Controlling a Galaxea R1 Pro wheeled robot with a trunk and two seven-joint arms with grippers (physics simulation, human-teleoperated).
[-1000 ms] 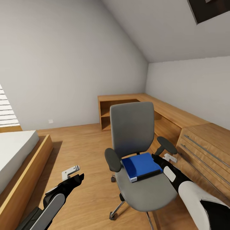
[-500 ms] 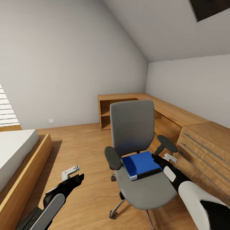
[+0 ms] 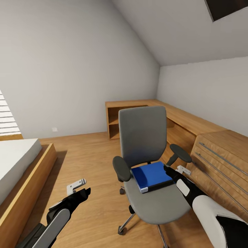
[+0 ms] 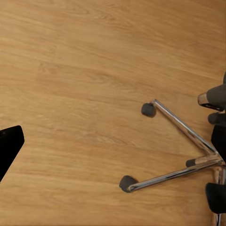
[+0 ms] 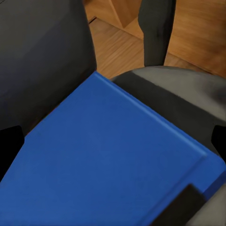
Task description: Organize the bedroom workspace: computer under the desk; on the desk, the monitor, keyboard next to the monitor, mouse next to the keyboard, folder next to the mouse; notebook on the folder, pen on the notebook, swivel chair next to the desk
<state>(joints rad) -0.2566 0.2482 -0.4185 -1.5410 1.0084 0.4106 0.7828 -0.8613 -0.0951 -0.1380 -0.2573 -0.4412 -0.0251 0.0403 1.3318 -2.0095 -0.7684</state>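
the thick bright blue folder (image 3: 152,176) with a black edge lies flat on the seat of the grey upholstered swivel chair (image 3: 143,137), toward the seat's back, between the black padded armrests. the right gripper (image 3: 168,170) reaches over the folder's right edge; in the right wrist view the folder (image 5: 108,165) lies just under the dark fingertips (image 5: 9,146), which stand apart with nothing between them. the left gripper (image 3: 82,187) hangs over the light wood plank floor (image 3: 89,155), beside the chair; whether its jaws are parted or closed cannot be told. oak drawers (image 3: 220,165) with bar handles stand at the right.
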